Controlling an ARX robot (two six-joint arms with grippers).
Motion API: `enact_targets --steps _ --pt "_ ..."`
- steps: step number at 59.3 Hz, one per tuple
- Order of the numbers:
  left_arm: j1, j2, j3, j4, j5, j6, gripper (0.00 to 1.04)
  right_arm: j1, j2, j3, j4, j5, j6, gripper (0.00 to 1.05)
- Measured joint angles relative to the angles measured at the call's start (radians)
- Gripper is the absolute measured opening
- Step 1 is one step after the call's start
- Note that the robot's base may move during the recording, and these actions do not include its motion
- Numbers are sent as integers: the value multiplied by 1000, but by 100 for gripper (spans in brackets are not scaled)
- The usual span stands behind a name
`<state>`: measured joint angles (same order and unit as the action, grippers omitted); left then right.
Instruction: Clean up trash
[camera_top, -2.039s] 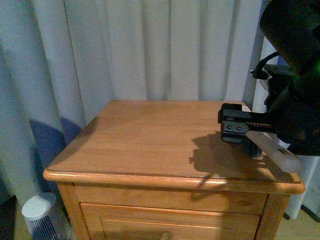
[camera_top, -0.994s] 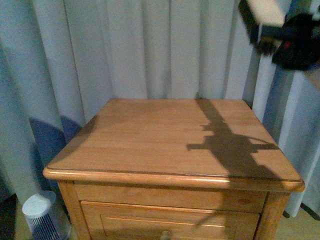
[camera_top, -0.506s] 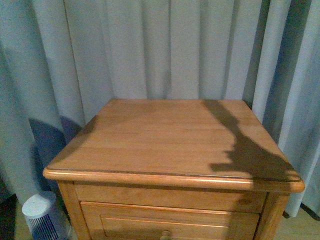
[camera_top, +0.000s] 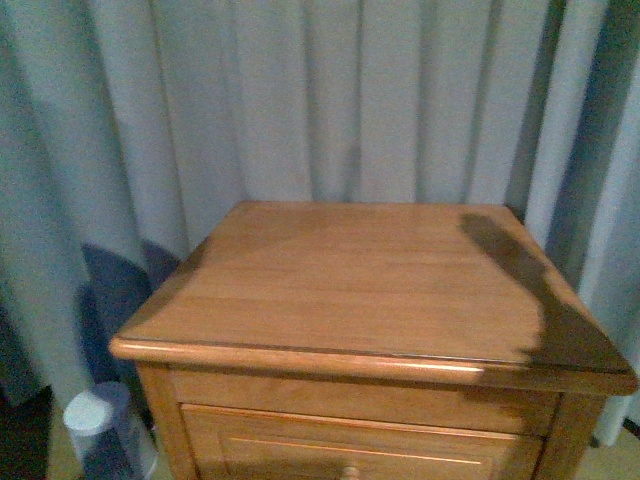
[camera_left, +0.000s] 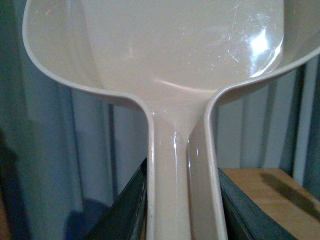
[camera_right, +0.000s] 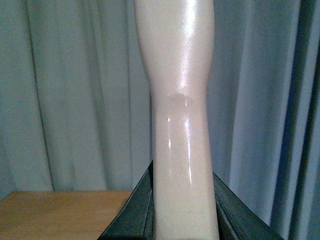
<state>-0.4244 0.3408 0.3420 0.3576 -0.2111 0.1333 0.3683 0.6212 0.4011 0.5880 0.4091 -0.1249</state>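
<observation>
On my front feed the wooden nightstand (camera_top: 350, 285) sits square ahead, its top a warm orange-brown, with a dark shadow (camera_top: 545, 310) lying along its right side and running back toward the rear corner. A drawer front (camera_top: 350, 445) shows just under the top. The grey-blue curtain (camera_top: 300, 100) hangs in folds close behind the nightstand and past both of its sides, and a small white cylinder (camera_top: 98, 425) stands on the floor beside the nightstand's left front corner. I only get the arms from the wrist cameras. My left gripper (camera_left: 181, 200) is clamped on the dustpan (camera_left: 175, 45): the dark jaws sit tight against either side of its pale, glossy stem, and the scoop flares wide beyond them with its hollow turned to the camera. A corner of the nightstand's top shows beyond the stem, with curtain behind it. My right gripper (camera_right: 182, 205) is pinching a pale handle (camera_right: 175, 75), smooth and shiny, that swells a little away from the jaws, which press on both its sides; whatever is on its far end runs out of frame. An edge of the nightstand's top shows beyond that too. I cannot find the trash on any of the three feeds, so I cannot tell where it lies relative to the nightstand
</observation>
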Motion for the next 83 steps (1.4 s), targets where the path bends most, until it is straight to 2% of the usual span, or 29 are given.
enact_targets --steps 16,83 --pt "4 -5 -2 -1 -24 -1 28 2 3 -2 -1 -13 -3 20" --pt "4 -5 -2 -1 -18 -2 28 1 6 -3 -1 -8 -3 19"
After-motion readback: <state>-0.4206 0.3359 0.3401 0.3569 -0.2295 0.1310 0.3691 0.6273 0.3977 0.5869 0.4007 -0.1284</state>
